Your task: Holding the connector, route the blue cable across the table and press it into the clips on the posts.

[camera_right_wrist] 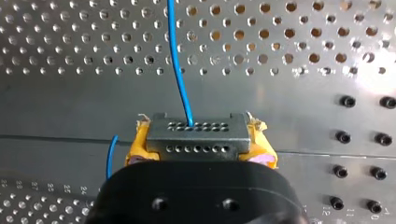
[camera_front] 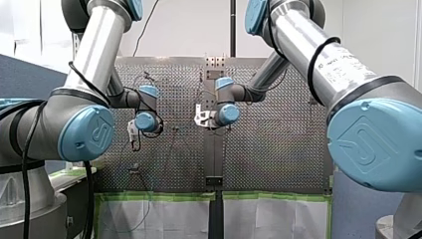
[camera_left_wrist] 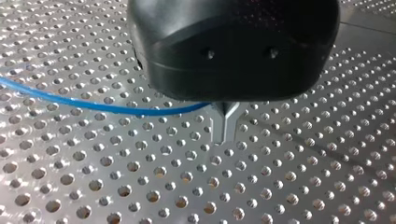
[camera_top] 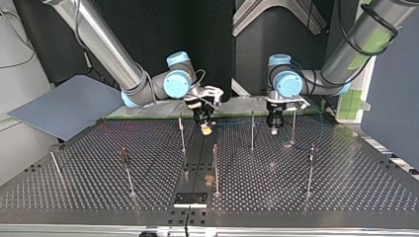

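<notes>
The right end effector (camera_top: 206,129) is holding the connector (camera_right_wrist: 196,136) directly above the far end of the dark centre strip (camera_top: 195,168) of the perforated worktop (camera_top: 321,192), as the top view shows. Its yellow pads (camera_right_wrist: 136,148) are clamping the connector on both sides, and the connector's face with two rows of small holes is pointing away from the end effector. The blue cable (camera_right_wrist: 180,65) is leaving the upper row of holes and running straight ahead, off the centre strip and over the perforated surface beyond it. The left end effector (camera_left_wrist: 225,133) is hanging low over the perforated surface at the top view's right of the centre strip. Its metal fingers (camera_left_wrist: 219,128) are standing drawn together with only a narrow slit between them, closed on nothing, and the blue cable is arriving from one side in a shallow curve just above the worktop and disappearing behind the black body. Thin upright posts (camera_top: 252,129) are standing on both sides of the centre strip, one of them between the strip and the left end effector.
</notes>
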Motion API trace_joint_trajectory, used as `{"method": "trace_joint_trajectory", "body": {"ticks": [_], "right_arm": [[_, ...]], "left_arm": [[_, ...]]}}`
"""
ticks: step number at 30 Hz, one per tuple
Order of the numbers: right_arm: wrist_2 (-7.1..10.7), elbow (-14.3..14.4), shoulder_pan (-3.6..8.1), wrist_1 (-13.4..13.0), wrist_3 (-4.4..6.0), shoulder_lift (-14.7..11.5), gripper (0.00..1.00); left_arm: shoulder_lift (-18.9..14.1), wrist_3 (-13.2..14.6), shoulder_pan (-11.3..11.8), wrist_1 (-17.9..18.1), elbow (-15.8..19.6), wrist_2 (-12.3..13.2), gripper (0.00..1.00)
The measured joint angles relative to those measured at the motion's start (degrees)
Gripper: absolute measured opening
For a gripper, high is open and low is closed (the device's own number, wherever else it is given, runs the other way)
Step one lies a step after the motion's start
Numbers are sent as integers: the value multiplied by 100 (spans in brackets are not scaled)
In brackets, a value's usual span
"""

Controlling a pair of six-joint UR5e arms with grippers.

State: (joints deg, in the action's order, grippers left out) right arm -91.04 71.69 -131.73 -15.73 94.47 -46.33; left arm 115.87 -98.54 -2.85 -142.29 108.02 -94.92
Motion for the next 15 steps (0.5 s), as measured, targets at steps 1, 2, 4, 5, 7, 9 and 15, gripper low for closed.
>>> {"method": "trace_joint_trajectory", "body": {"ticks": [1,2,4,5,7,9,15], "right_arm": [[17,0,9,0,0,0,0],[42,0,18,-1,1,0,0],[73,0,26,-1,2,0,0],[87,0,29,-1,2,0,0],[101,0,29,-1,-1,0,0],[111,0,24,-1,-1,-1,0],[125,0,11,17,2,-3,0]], "left_arm": [[0,9,8,-12,0,6,4],[0,14,13,-21,-1,10,16],[0,23,22,-39,-1,17,25],[0,26,23,-50,-1,18,36],[0,32,22,-81,-2,19,54],[-1,35,19,-123,-3,16,68],[-6,42,-16,-328,2,-47,100]]}}
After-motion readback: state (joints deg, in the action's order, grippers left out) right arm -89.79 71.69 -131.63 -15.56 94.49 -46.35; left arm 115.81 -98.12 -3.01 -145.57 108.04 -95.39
